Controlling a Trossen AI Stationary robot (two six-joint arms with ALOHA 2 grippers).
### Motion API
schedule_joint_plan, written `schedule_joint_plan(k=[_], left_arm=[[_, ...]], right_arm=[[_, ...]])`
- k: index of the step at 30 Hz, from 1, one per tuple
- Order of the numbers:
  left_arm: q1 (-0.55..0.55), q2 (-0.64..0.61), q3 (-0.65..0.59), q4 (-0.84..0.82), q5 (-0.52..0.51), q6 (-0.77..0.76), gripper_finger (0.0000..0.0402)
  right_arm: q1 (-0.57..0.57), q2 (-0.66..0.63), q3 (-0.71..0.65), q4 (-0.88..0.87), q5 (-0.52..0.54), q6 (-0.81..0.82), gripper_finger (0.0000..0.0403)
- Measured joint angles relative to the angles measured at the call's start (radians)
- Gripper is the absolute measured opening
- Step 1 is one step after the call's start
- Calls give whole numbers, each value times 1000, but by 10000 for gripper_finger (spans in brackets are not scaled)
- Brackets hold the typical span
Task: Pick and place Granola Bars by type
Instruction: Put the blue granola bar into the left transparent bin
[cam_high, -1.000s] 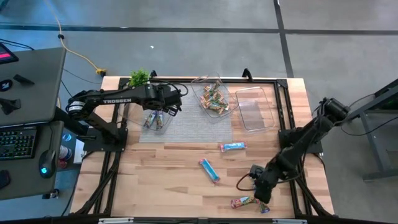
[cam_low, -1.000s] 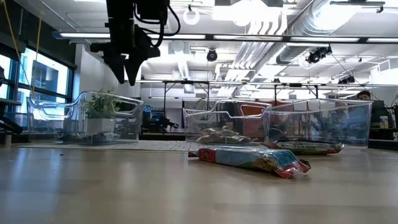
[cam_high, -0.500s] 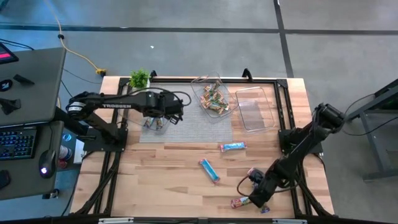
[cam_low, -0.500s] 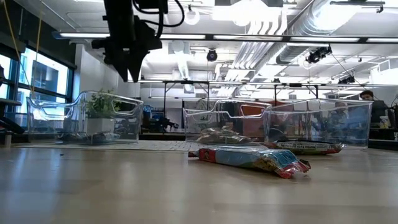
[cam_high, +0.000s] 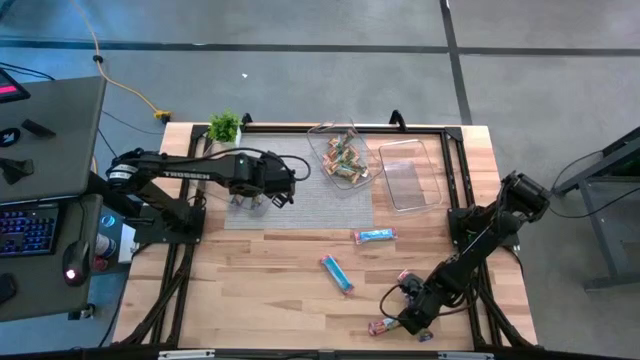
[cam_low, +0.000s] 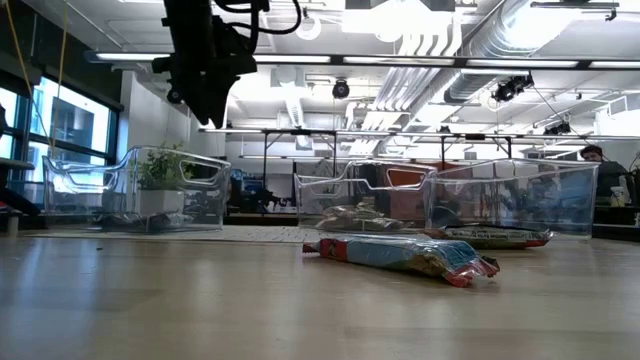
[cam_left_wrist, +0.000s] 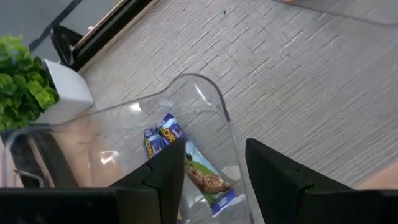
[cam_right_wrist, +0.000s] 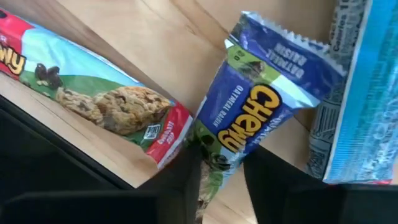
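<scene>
The right claw (cam_high: 403, 322) has dropped lower in the frame's bottom right, pinching a blue bar (cam_right_wrist: 249, 134); a red bar (cam_right_wrist: 93, 93) lies beside. The left claw (cam_left_wrist: 214, 171), spread, now hangs over the tub (cam_left_wrist: 205, 99) with two bars (cam_left_wrist: 199, 171). The plant (cam_high: 224, 125) stands upper left.

Across the middle of the high view you have the wooden table (cam_high: 270, 290), with a grey mat (cam_high: 320, 195) toward its upper centre. At the mat's upper left corner sits a small potted plant (cam_high: 224, 125). Two clear tubs (cam_high: 408, 175) stand side by side at upper centre-right. At the left edge you see a desk with a keyboard (cam_high: 28, 222) and a mouse (cam_high: 71, 274).
</scene>
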Motion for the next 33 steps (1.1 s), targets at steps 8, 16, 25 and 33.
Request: schedule_joint_plan(k=[8,16,25,33], left_arm=[[0,0,0,1,-46,145,160],[0,-6,1,24,-124,238,160],[0,-58,1,7,-231,289,160],[0,-161,1,-37,-184,297,160]], right_arm=[[-6,6,-5,169,43,-5,10],[-103,-2,-4,313,298,-174,5],[-496,-3,-4,585,580,-789,5],[-754,1,22,1207,616,-1493,6]])
